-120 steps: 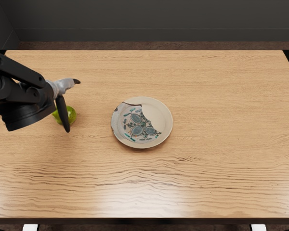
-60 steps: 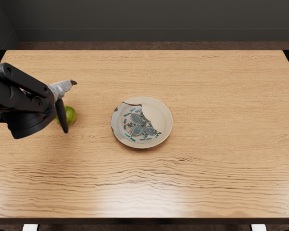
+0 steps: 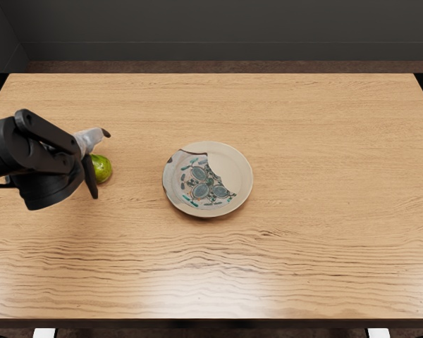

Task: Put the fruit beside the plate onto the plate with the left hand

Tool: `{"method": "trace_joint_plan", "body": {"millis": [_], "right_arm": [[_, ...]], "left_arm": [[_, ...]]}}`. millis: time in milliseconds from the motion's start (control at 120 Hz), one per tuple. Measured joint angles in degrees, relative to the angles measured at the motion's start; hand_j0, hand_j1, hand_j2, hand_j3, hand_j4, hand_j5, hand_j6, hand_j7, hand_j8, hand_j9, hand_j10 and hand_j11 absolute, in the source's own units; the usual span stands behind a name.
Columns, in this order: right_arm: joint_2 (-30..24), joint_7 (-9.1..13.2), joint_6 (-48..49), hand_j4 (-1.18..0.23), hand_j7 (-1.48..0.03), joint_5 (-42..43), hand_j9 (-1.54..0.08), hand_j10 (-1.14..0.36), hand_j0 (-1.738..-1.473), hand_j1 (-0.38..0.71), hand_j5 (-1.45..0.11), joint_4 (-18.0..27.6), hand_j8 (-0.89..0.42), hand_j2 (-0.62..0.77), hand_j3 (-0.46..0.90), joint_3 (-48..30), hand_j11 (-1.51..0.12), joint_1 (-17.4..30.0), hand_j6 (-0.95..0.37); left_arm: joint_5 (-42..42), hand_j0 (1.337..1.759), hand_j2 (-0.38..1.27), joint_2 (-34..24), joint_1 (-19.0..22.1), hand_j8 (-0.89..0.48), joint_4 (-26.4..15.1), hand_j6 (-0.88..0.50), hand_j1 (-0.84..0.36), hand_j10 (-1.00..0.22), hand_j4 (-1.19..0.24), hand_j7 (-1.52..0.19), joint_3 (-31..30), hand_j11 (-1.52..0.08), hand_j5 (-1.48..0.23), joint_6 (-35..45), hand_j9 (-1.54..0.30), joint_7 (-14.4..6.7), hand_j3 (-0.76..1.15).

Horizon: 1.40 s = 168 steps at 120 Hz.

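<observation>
A small green fruit (image 3: 102,167) lies on the wooden table, left of a cream plate (image 3: 235,166) with a blue-green pattern. My left hand (image 3: 92,158) comes in from the left edge and sits right at the fruit's left side, covering part of it. One dark finger (image 3: 90,177) points down in front of the fruit, and a pale finger (image 3: 93,136) reaches over its top. The fingers are spread around the fruit and do not grip it. The fruit rests on the table, about a hand's width from the plate.
The wooden table (image 3: 303,239) stretches wide to the right and toward the front edge. A dark wall runs behind the far edge.
My left arm has shifted slightly to the right and lowered, its fingers sinking closer around the fruit. The fruit and the plate have stayed where they were.
</observation>
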<state>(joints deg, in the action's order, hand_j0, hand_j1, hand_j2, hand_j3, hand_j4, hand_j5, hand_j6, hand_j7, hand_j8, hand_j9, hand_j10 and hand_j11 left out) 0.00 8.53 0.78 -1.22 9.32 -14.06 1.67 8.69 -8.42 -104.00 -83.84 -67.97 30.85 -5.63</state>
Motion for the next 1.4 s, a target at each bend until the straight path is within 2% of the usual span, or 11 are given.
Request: {"method": "trace_joint_plan", "body": {"millis": [217,342,908,1400], "right_arm": [[0.0,0.0,-0.01,0.0,0.0,-0.01,0.0,0.0,-1.658,-0.35,0.0,0.0,0.0,0.0,0.0,0.0,0.0,0.0,0.0],[0.0,0.0,-0.02,0.0,0.0,-0.01,0.0,0.0,-1.658,-0.35,0.0,0.01,0.0,0.0,0.0,0.0,0.0,0.0,0.0],[0.0,0.0,-0.03,0.0,0.0,-0.01,0.0,0.0,-1.658,-0.35,0.0,0.0,0.0,0.0,0.0,0.0,0.0,0.0,0.0],[0.0,0.0,-0.01,0.0,0.0,-0.01,0.0,0.0,-1.658,-0.35,0.0,0.0,0.0,0.0,0.0,0.0,0.0,0.0,0.0]], "left_arm": [[0.01,1.658,0.03,0.51,1.43,-0.15,1.76,-0.15,0.17,-0.15,-0.15,-0.19,0.59,-0.19,-0.19,0.0,-0.19,0.0,0.0],[0.01,1.658,0.04,0.51,1.52,-0.2,2.19,-0.2,0.11,-0.2,-0.2,-0.26,0.53,-0.26,-0.26,-0.04,-0.26,-0.02,0.0],[0.0,1.658,0.06,1.68,2.27,-0.32,2.41,-0.32,-0.04,-0.32,-0.32,-0.42,-0.05,-0.42,-0.42,-0.09,-0.42,-0.11,0.0],[0.1,1.658,0.08,1.67,2.31,-0.38,2.46,-0.38,-0.11,-0.38,-0.38,-0.49,-0.94,-0.49,-0.49,-0.08,-0.49,-0.51,0.0]]}}
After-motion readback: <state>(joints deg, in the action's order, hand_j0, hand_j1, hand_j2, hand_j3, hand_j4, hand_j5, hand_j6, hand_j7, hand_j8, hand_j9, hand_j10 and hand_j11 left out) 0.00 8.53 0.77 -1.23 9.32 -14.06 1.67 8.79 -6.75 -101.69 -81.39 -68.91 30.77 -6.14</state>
